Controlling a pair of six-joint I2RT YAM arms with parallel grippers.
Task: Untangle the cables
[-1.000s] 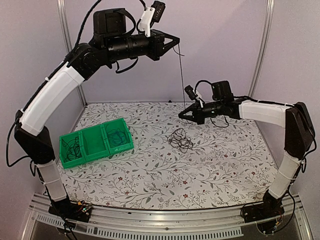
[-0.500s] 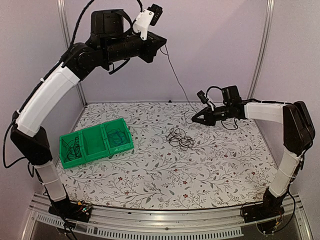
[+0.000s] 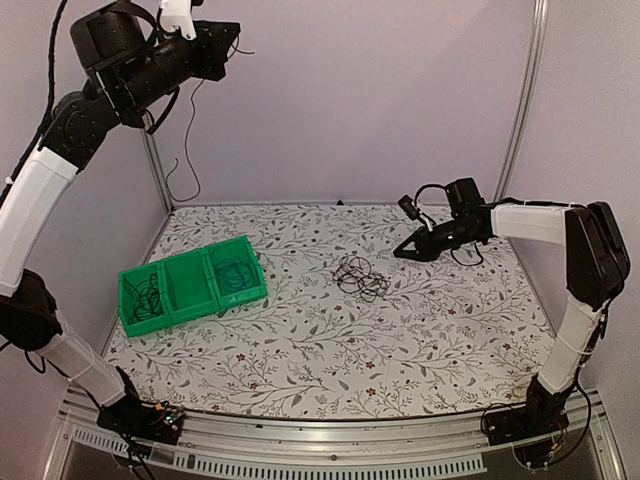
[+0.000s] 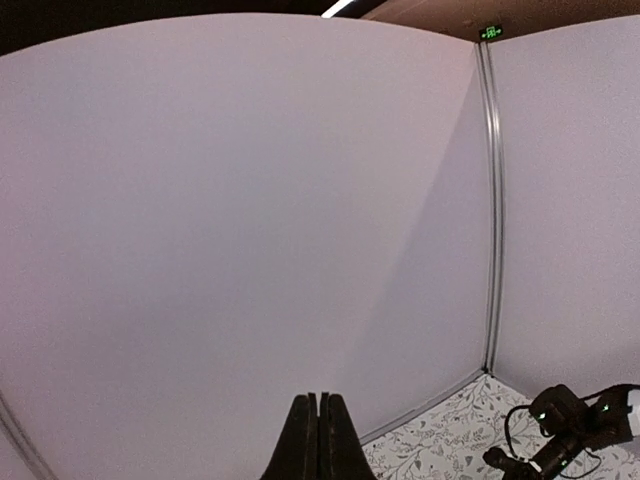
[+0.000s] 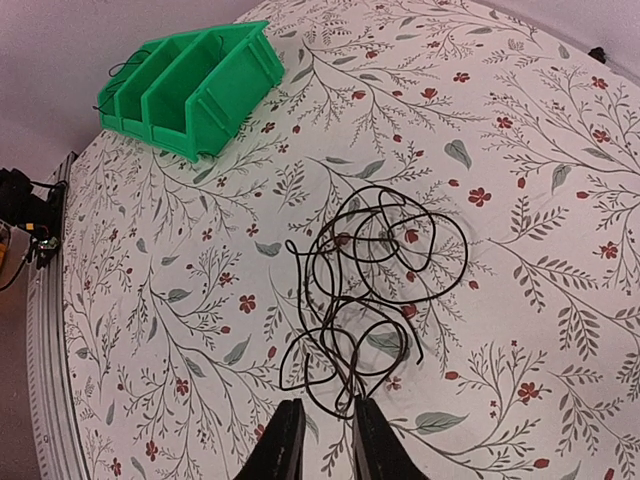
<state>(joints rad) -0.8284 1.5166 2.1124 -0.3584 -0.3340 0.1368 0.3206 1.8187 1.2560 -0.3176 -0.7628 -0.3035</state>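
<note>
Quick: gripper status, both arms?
Left gripper: shut, raised high, apparently on a thin black cable that hangs from it.
Right gripper: slightly open, empty, low beside the cable tangle.

The table (image 3: 300, 345) is open across its near half. There is also a wide lane between the green three-compartment bin (image 3: 190, 285) on the left and the tangle of black cables (image 3: 360, 278) at centre. The right fingers (image 5: 283, 445) sit low, just beside that tangle. By the back-left corner post (image 3: 150, 150), a thin dark cable (image 3: 183, 140) dangles from the left fingers (image 4: 305, 440), high above the table.
</note>
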